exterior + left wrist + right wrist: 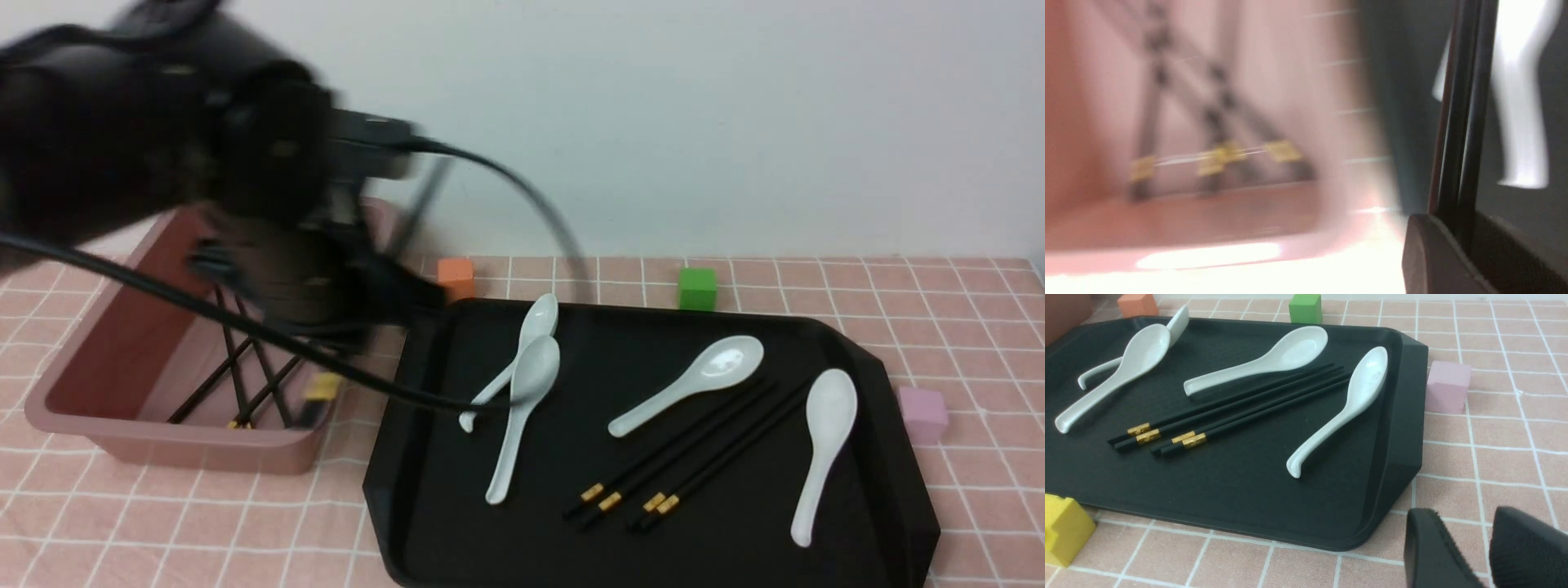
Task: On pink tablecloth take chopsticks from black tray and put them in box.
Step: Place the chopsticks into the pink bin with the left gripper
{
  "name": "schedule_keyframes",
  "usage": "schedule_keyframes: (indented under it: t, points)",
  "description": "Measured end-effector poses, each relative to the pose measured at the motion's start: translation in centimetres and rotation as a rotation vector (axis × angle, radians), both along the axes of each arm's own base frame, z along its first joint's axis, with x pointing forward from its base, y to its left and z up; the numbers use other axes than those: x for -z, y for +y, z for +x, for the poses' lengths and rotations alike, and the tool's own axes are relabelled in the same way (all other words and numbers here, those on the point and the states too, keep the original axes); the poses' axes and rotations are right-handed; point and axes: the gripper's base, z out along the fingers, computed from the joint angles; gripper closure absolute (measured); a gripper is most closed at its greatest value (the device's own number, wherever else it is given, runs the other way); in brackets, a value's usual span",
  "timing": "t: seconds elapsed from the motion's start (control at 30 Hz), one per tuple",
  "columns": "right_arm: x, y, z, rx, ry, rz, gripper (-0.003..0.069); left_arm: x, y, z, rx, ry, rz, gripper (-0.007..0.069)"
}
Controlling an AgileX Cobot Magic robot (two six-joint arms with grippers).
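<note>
1. Squinting at a very smeared left gripper [384,290] up over the box [188,453], right at the rim facing the black tray [457,539]. From its wrist view, looks clamped tight on a held pair [1461,122] of black sticks, though hard to swear to through the blur.
2. Judging the next move as a drop: box straight below and off toward 8 o'clock, with a few crossed sticks [245,384] lying inside already.
3. Counting four chopsticks [665,457] on the tray, at 4 o'clock from that gripper, long axis from 2 o'clock (thin tips) down to 8 o'clock (gold bands).
4. Right gripper [1468,512]: part open, a modest gap, holding nothing, parked over the pink tablecloth [963,327] just off the tray's 5 o'clock corner. Probably the nearer one to those four.
5. In the way: one white spoon [694,384] snug along their 11 o'clock side, a second spoon [820,449] beside the tips at 3 o'clock, plus the left arm's cable [245,325] draped across box and tray.
</note>
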Motion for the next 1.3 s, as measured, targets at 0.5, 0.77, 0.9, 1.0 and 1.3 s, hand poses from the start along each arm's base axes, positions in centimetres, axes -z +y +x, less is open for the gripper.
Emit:
schedule_keyframes:
  t: [0.5,0.77,0.9,1.0,1.3]
  points:
    - [0.0,0.0,0.0,0.0,0.0,0.0,0.0419,5.6,6.9,5.1,-0.211,0.027,-0.021,0.051]
    - [0.0,0.0,0.0,0.0,0.0,0.0,0.0419,7.1,6.6,6.3,-0.233,0.001,-0.045,0.051]
    - [0.0,0.0,0.0,0.0,0.0,0.0,0.0419,7.1,6.7,6.3,-0.227,-0.003,-0.03,0.0482]
    - [0.0,0.0,0.0,0.0,0.0,0.0,0.0419,7.1,6.8,6.4,-0.22,-0.008,-0.016,0.0452]
    - [0.0,0.0,0.0,0.0,0.0,0.0,0.0419,6.7,7.1,5.9,-0.226,0.01,0.011,0.0371]
